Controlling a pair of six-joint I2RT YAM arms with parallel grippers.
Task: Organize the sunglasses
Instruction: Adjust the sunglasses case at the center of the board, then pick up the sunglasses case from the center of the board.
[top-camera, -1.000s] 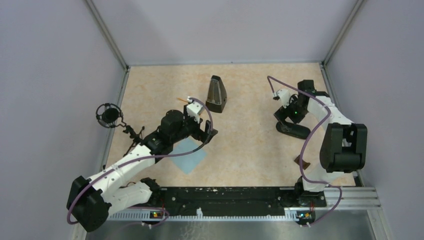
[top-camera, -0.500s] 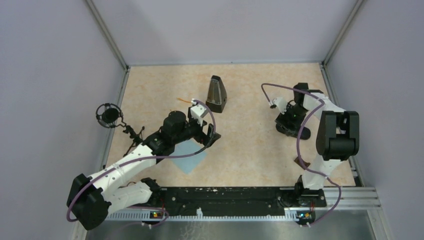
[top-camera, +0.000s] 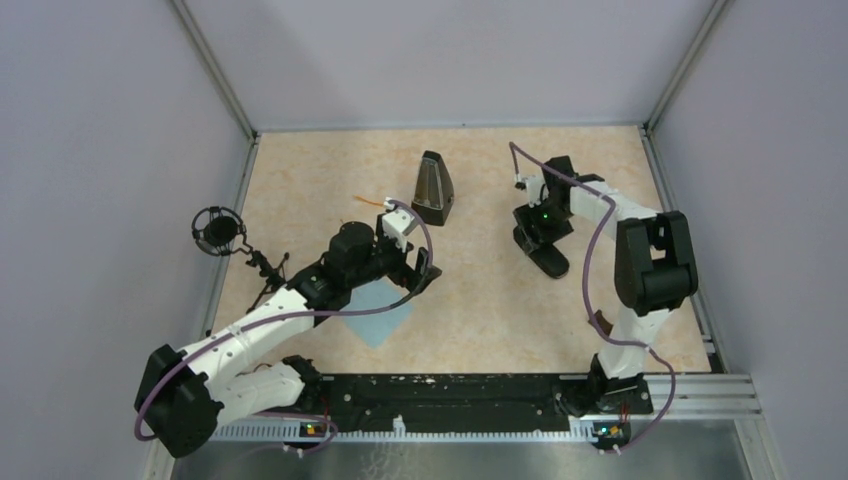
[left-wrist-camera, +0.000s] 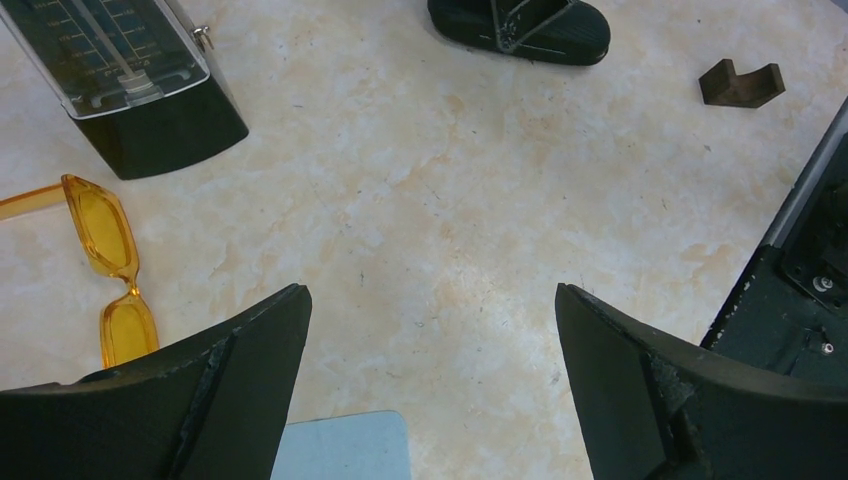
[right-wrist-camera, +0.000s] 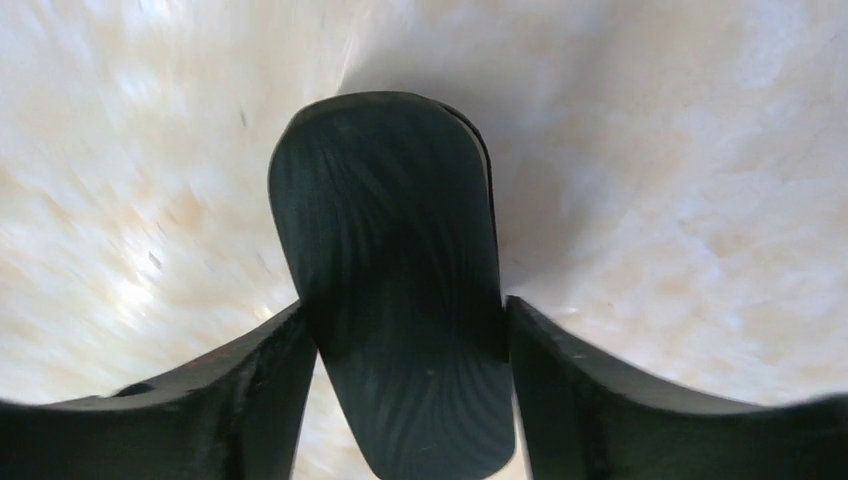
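A small pair of sunglasses (left-wrist-camera: 103, 228) with translucent orange-yellow lenses and thin orange arms is being left lying flat on the mottled beige worktop (top-camera: 480, 300), just beside the base of a black wedge-shaped metronome (left-wrist-camera: 120, 90) and not touching it. The left tool (left-wrist-camera: 430, 300) is being held with its jaws spread wide above bare worktop, the sunglasses lying just outside one finger (left-wrist-camera: 230, 390), which is cutting off part of the nearer lens. The right tool (right-wrist-camera: 405, 308) is being kept closed on a black oblong glasses case (right-wrist-camera: 390, 230), one finger pressed to each long side. A light blue square cloth (top-camera: 385, 318) is being partly covered by the left arm, and a small brown notched block (left-wrist-camera: 742, 83) is lying well apart near the right arm's base. A round black caged device (top-camera: 218, 230) on a thin stand is being kept at the left edge. In the top view the sunglasses are being almost wholly hidden by the left wrist, only a thin orange arm showing, while the left wrist view is showing both lenses. The right wrist view is showing only the case and blurred worktop. One pair of sunglasses, one case, one metronome, one cloth and one block are being counted.
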